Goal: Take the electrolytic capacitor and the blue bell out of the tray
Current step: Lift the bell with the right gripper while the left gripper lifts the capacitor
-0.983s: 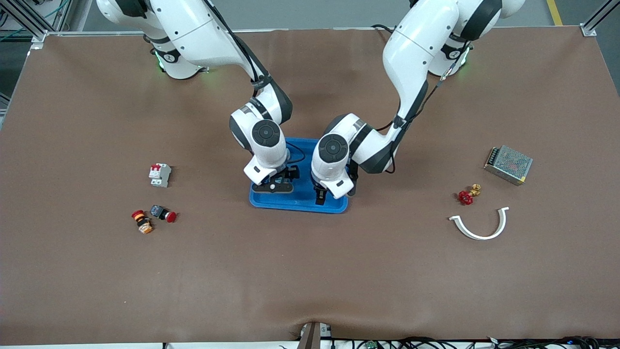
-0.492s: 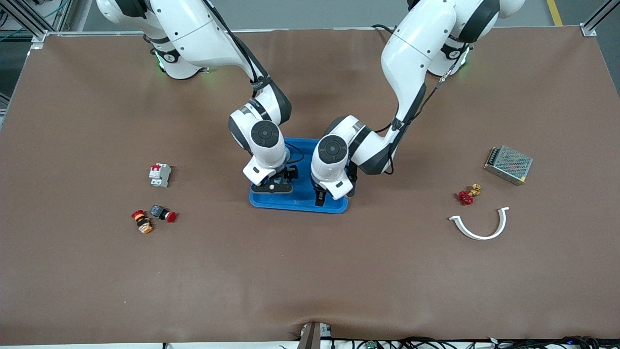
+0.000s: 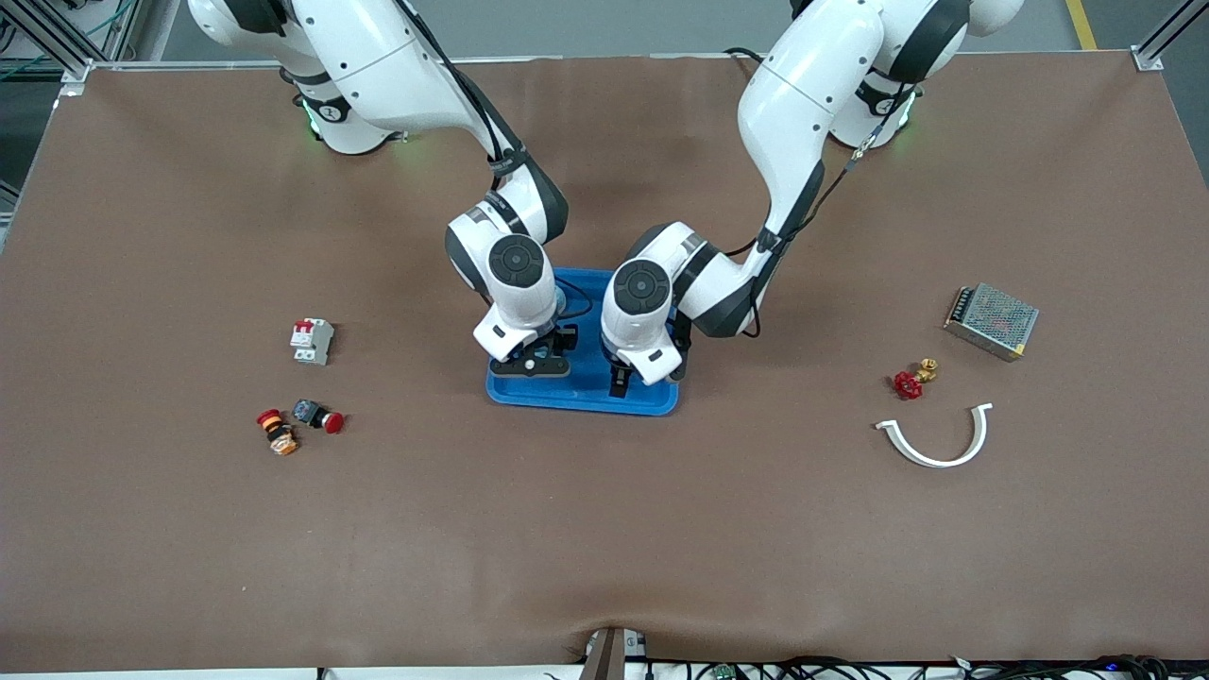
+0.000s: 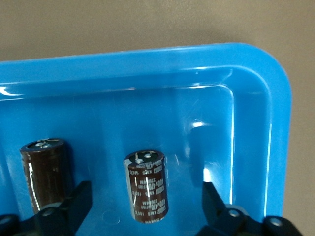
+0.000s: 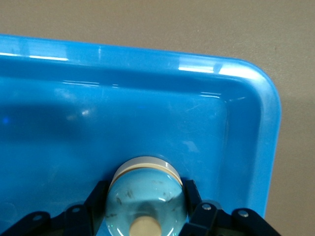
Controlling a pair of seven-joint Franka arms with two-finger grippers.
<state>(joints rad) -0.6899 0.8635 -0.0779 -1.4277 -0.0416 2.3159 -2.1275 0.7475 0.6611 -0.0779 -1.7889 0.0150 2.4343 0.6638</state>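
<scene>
Brown table mat (image 3: pixel 604 529) carries a blue plastic tray (image 3: pixel 587 397); above it, spread left gripper (image 4: pixel 147 209) straddles a brown cylindrical capacitor (image 4: pixel 146 187), while right gripper (image 5: pixel 146 206) pinches a light-blue domed bell (image 5: pixel 146 196).

1. A robotics lab or test bench is showing here: a brown-covered table (image 3: pixel 604 529) is sitting inside aluminium framing (image 3: pixel 57 42).
2. Electrical parts are lying about: a circuit breaker (image 3: pixel 312 340), a power supply (image 3: pixel 991 320), and cables (image 3: pixel 850 667) trailing along the near edge.

Bright, even overhead light; soft arm shadows on table (image 3: pixel 604 529). Glare streaks on blue tray (image 4: pixel 256 78) rim; wrist views slightly soft.
</scene>
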